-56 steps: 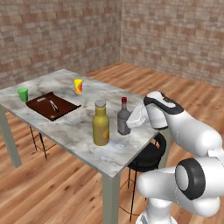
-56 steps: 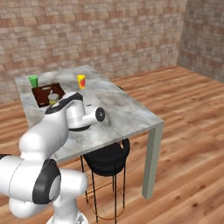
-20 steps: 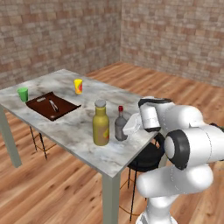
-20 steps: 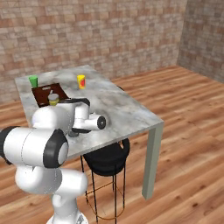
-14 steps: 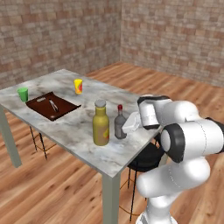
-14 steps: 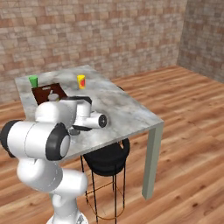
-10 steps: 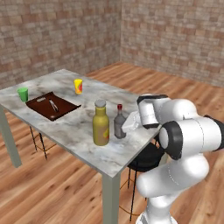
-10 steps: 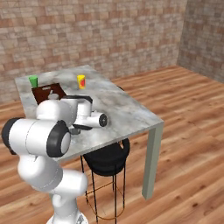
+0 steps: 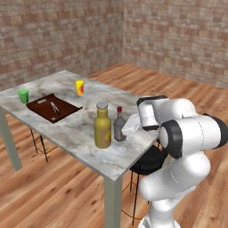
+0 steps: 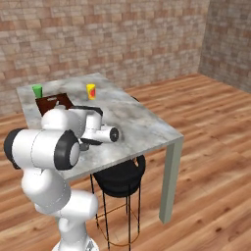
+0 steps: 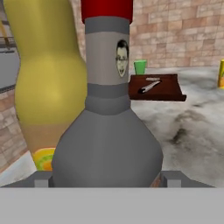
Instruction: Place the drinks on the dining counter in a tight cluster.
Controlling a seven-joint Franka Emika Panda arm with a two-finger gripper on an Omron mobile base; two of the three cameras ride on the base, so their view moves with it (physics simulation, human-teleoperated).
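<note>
Standing on the dining counter [image 9: 80, 133]: yellow bottle [image 9: 102, 125], with dark grey bottle [image 9: 119, 124] held in the gripper beside it, touching or nearly so, clustering judged partly done; third drink not made out. Gripper [image 11: 107, 179] sat level with the grey bottle's body, jaws closed on either side, holding it. Yellow bottle stood just beyond, to the hand's left

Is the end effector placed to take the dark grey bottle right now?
It is already taken: the dark grey bottle is held between the closed end effector fingertips. The yellow bottle stands close beside it.
</note>
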